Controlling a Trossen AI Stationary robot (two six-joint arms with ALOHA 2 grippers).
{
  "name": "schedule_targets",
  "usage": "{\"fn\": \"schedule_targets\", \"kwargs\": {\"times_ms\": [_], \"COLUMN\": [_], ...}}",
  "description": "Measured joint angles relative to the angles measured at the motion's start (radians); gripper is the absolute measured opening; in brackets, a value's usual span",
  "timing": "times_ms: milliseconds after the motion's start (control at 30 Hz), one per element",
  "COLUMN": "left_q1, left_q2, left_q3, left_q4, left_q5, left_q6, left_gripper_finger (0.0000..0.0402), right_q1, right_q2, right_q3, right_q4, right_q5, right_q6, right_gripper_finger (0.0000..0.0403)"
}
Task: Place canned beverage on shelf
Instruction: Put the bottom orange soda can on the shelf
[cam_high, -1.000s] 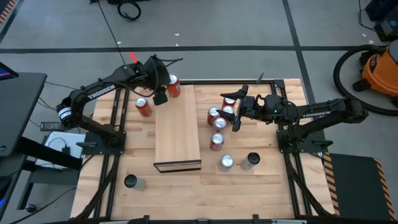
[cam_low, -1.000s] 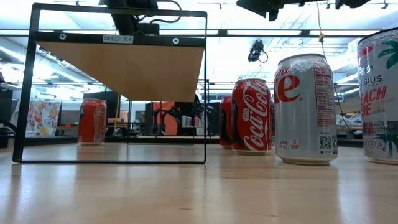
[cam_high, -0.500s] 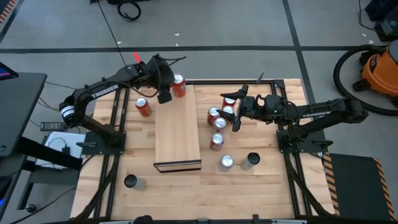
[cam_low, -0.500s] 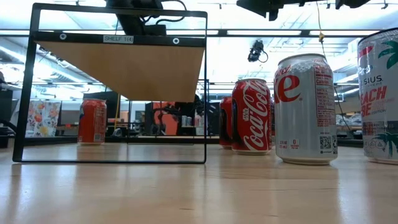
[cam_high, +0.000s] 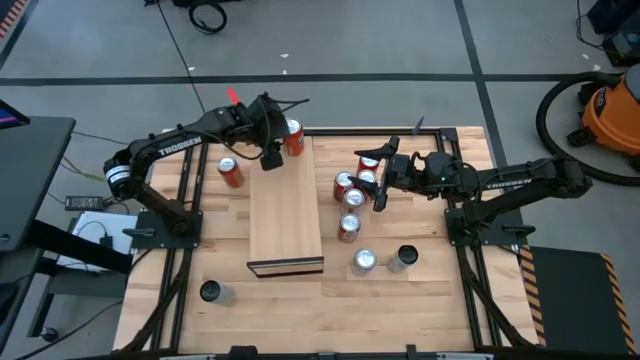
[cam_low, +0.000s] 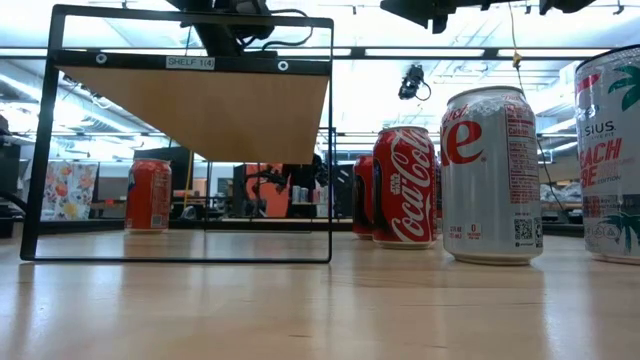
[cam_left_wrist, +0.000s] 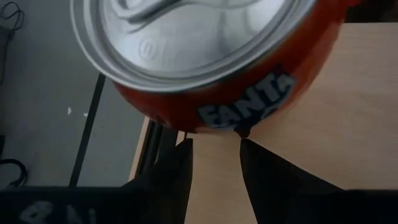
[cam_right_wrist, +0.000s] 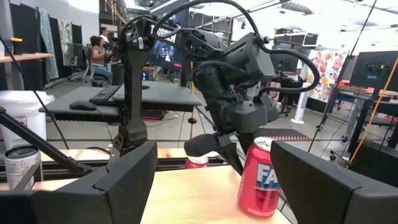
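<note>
So, high view: the left gripper (cam_high: 283, 147) pushes the Fanta can (cam_high: 294, 137) on the far end of the shelf (cam_high: 286, 205), shelf top right below it. The right gripper (cam_high: 374, 184) waits part-open, empty, among the other cans.

Low view: the shelf's underside and other cans.

Left wrist: fingertips against the can's side.

Right wrist: can upright.

Your left arm reaches across the table's far side, its left gripper (cam_high: 283, 143) pushing against a can (cam_high: 293, 138). Your right arm stretches in from the right edge, and its right gripper (cam_high: 374, 178) hangs with fingers parted, holding nothing.
</note>
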Motion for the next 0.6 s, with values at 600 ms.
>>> {"fn": "schedule_targets", "kwargs": {"times_ms": [600], "left_q1": [0.001], "left_q2": [0.004], "left_q3": [0.000], "left_q4": [0.048], "left_q5": [-0.014], "left_q6": [0.013], "left_gripper_finger": [0.0142], "right_q1": [0.000], "right_q2": [0.000], "right_q3": [0.000], "right_q4": [0.000], "right_q5": [0.000], "right_q6": [0.000], "right_gripper_finger": [0.0323]}}
